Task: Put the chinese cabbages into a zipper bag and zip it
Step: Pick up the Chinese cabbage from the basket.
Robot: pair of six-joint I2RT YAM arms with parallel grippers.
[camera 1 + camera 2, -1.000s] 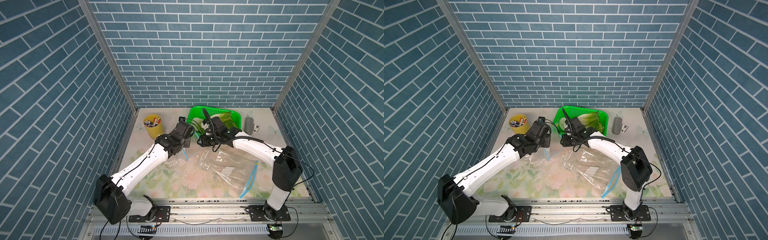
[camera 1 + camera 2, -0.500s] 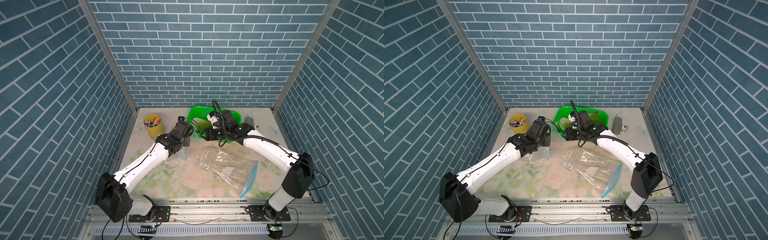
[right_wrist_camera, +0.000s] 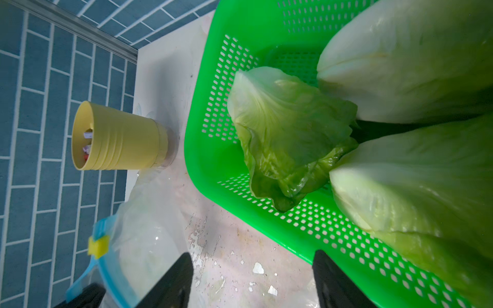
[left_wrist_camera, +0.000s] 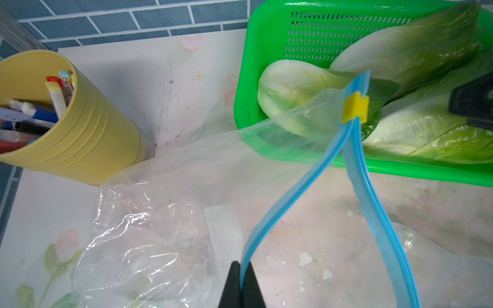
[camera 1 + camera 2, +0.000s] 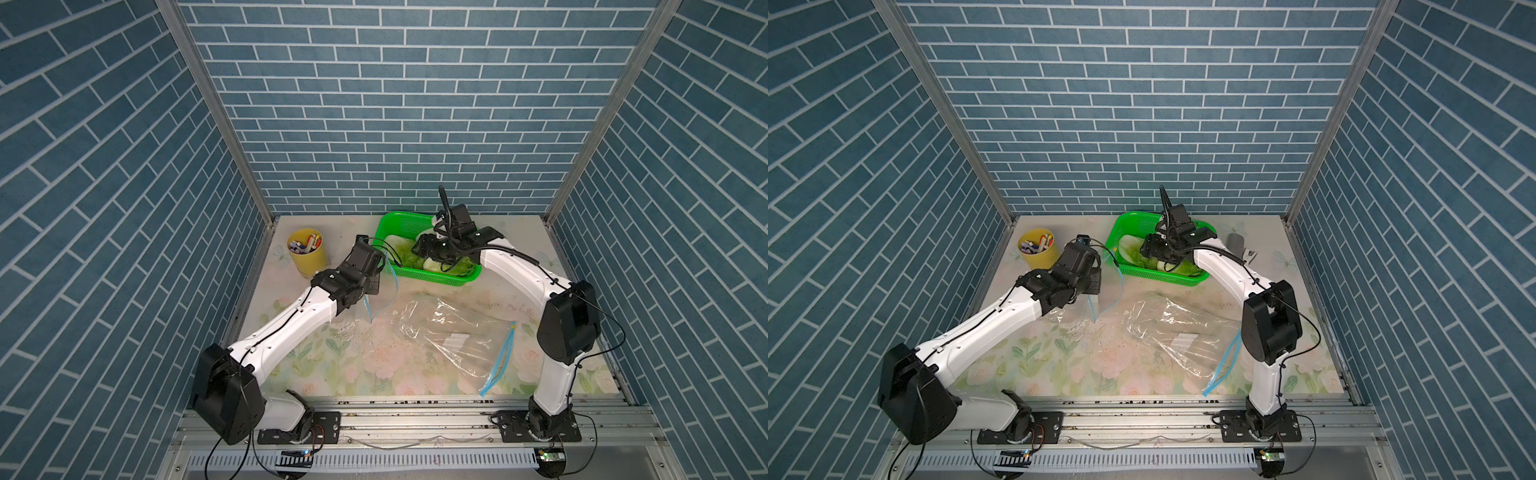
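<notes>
Three chinese cabbages (image 4: pixel 293 88) (image 3: pixel 413 181) lie in a green mesh basket (image 5: pixel 399 220) at the back of the table. My left gripper (image 4: pixel 242 269) is shut on the blue zip strip (image 4: pixel 293 192) of a clear zipper bag (image 4: pixel 160 186). It holds the bag's mouth up beside the basket, and the yellow slider (image 4: pixel 354 109) sits at the strip's far end. My right gripper (image 3: pixel 250 257) hangs open and empty over the basket's near rim (image 3: pixel 293 234), close above the cabbages (image 5: pixel 432 262).
A second clear zipper bag (image 5: pixel 457 332) with a blue strip (image 5: pixel 498 361) lies flat on the flowered table in front of the basket. A yellow cup of pens (image 5: pixel 305 249) stands at the back left. A grey object (image 5: pixel 1235 241) lies right of the basket.
My right arm has swung from beside the left gripper back over the basket, and its jaws have spread wider. The left arm still holds the strip in the same place.
</notes>
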